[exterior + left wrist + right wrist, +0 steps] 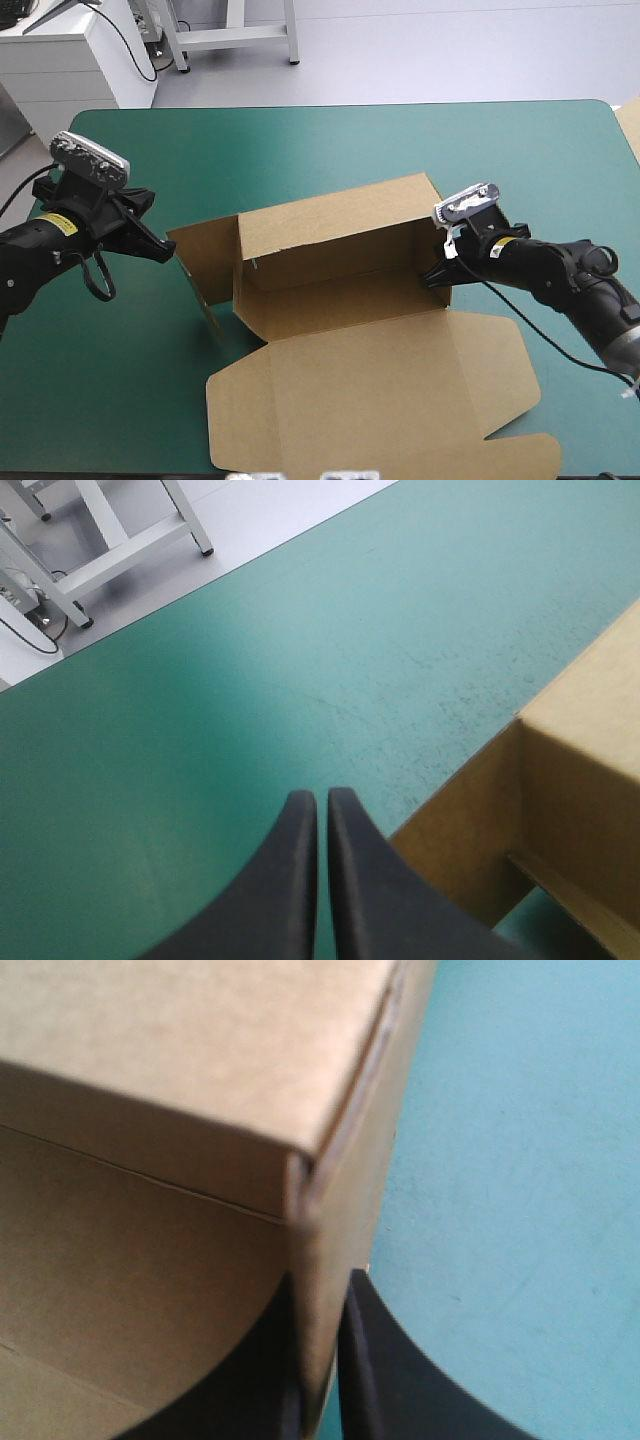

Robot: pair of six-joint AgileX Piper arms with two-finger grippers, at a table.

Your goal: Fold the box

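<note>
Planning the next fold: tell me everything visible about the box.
The box is plain brown board, half formed, on the teal-green table. Its far wall and right wall stand raised; the left flap splays outward; the lid lies flat toward the near edge, tabs spread. The right gripper is shut on the right wall. The left gripper, shut, sits beside the left flap; contact unclear.

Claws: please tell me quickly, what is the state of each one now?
Left claw: closed, holding nothing, beside the box.
Right claw: closed on the box's side wall.
</note>
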